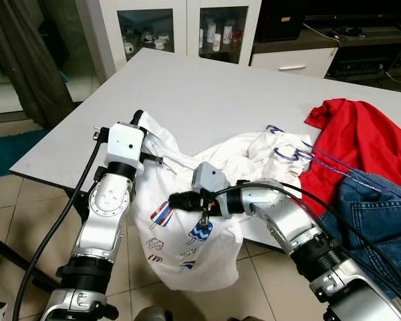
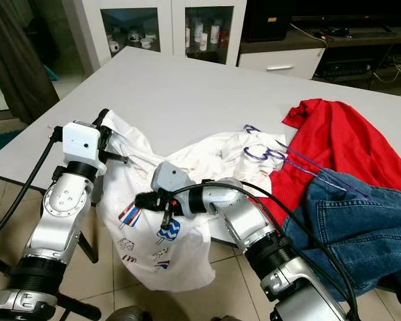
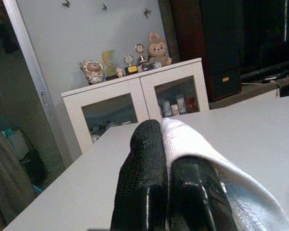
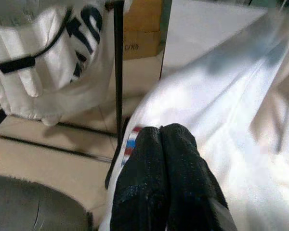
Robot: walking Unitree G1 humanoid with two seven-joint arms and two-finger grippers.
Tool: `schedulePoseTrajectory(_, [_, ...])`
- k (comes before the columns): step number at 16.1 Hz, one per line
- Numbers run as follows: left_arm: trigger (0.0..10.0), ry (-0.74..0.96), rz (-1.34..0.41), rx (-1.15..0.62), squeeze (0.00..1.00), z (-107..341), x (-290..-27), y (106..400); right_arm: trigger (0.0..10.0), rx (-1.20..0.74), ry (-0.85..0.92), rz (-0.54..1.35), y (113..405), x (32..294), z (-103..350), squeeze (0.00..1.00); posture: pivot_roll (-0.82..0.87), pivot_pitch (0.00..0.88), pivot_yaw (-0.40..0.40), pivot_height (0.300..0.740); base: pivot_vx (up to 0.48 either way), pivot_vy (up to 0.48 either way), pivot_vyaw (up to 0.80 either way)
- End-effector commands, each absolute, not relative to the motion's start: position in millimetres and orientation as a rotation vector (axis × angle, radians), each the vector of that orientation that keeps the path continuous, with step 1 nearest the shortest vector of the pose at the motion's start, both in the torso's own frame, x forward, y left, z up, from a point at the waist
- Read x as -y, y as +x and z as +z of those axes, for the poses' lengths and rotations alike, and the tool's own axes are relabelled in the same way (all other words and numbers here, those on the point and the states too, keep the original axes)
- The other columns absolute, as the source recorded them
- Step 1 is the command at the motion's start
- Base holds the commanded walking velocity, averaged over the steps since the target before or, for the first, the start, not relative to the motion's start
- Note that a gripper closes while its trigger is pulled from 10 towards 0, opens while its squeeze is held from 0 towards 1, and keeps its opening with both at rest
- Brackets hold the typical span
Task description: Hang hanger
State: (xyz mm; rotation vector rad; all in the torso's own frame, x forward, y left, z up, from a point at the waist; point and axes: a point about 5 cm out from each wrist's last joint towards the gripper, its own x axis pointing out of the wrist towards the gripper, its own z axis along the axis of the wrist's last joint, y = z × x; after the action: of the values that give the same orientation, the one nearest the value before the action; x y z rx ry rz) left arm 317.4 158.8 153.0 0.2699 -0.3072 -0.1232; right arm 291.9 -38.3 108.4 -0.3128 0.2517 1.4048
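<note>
Holding: only the left gripper has hold of a white shirt (image 1: 187, 221) that spills off the near edge of the grey table (image 1: 207, 87), toward 6 o'clock from the table's middle.
Left gripper (image 3: 169, 144): at about 9 o'clock of the cloth heap, fingers pressed together with a fold of the white cloth pinched between them, seen close in the left wrist view.
Right gripper (image 4: 160, 137): reaching toward 9 o'clock across the shirt front, just above the printed patches; its two black fingers lie shut side by side against the cloth, with no fold caught between them.
Hanger (image 1: 334, 164): thin purple wire, lying on the table at about 3 o'clock of the shirt, its loops touching the white collar area and its far part across a red garment (image 1: 361, 147).
Long axis: runs roughly from 10 o'clock to 4 o'clock; the curled hook end points toward 10 o'clock, the other end toward the blue jeans (image 1: 381, 214).
Done so far: by my reading, the shirt is gripped and partly spread; the hanger looks to be at the neck, though how far it sits inside the shirt is hidden by folds.
Left to do: seat the shirt on the hanger if it is not yet seated, lift it by the hook, carry it to a rail and hang it. A clothes rack can be made out beside the table.
Behind: a white cabinet (image 1: 187, 27) with glass doors stands at 12 o'clock.
</note>
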Motion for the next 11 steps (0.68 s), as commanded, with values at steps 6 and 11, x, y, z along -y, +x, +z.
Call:
schedulePoseTrajectory(6, [0.0, 0.276, -0.118, 0.329, 0.0, 158, -160, 316, 8.6, -0.373, -0.513, 1.133, 324, 48, 94, 0.0, 0.05, 0.0, -0.002, 0.74, 0.0, 0.0, 0.0])
schedulePoseTrajectory(11, [10.0, 0.279, -0.102, 0.333, 0.0, 159, -161, 317, 7.9, -0.341, -0.658, 0.92, 346, 58, 98, 0.0, 0.05, 0.0, -0.002, 0.74, 0.0, 0.0, 0.0])
